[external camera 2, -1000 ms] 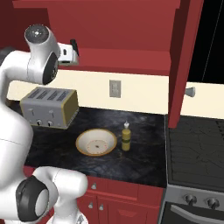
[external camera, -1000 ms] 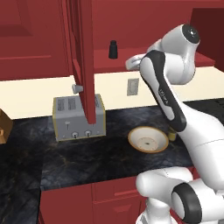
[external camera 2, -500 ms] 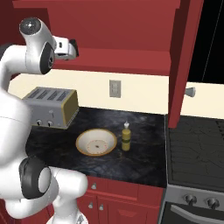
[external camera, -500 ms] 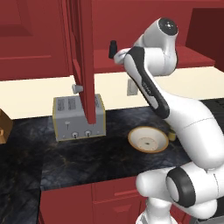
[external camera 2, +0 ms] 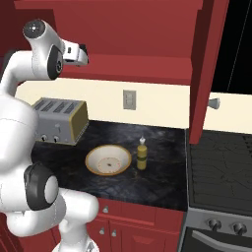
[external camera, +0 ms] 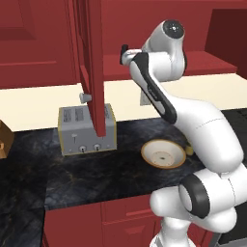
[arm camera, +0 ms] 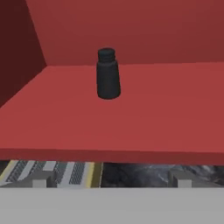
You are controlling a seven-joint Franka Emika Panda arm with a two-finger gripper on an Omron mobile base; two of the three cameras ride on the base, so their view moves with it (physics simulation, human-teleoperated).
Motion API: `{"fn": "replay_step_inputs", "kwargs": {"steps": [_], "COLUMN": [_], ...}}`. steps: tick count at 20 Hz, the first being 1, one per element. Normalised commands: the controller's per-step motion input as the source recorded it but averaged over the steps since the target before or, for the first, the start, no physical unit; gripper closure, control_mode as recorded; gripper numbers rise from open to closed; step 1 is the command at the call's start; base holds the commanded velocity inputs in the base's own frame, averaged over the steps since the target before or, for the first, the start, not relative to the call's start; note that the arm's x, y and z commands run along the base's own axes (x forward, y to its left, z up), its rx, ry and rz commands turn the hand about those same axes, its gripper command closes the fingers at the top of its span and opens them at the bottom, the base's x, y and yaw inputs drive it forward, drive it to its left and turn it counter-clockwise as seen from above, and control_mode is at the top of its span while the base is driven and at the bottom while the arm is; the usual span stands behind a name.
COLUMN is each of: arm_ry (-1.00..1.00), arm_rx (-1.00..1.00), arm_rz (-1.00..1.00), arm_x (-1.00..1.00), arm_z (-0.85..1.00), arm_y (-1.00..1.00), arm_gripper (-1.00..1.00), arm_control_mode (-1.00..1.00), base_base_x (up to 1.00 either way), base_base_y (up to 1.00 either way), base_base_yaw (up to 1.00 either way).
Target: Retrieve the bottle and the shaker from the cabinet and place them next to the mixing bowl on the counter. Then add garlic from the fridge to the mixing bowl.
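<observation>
As my arm has swung up and leftward over the last second, from beside the wall to the mouth of the cabinet (external camera 2: 147, 59), my claw (external camera 2: 81, 54) now faces the red shelf with its jaws standing wide and gripping nothing. Nearest, on the black surface (external camera 2: 162, 172), the mixing bowl (external camera 2: 108, 160) lies below, and the bottle (external camera 2: 141, 156) stands upright just beside it on the stove side, so I judge that half of the fetching is done. Farther off, in the hand view, the shaker (arm camera: 107, 74) stands upright and alone on the shelf (arm camera: 166, 118), well back from the front edge and nearly centred ahead of me; I judge the step in hand to be the reach for it.

My fingertips show at the foot of the hand view, one on each side, with the shaker roughly centred between them. From the left base camera the open cabinet door (external camera: 91, 67) cuts across the toaster (external camera: 87, 130), and my own arm covers part of the shelf. The garlic and the fridge lie outside these pictures.
</observation>
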Motion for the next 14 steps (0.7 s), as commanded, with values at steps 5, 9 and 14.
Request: {"fn": "replay_step_inputs", "kwargs": {"steps": [5,9,14], "arm_ry": [0.0,0.02,0.0], "arm_rx": [0.09,0.0,0.0], "arm_rz": [0.07,0.08,0.04], "arm_x": [0.15,0.32,0.35], "arm_z": [0.0,0.0,0.0], "arm_y": [0.0,0.0,0.0], "arm_gripper": [-1.0,-1.0,-1.0], "arm_control_mode": [-1.0,-1.0,-1.0], "base_base_x": [0.0,0.0,0.0], "base_base_y": [0.0,0.0,0.0], "base_base_yaw": [0.0,0.0,0.0]}}
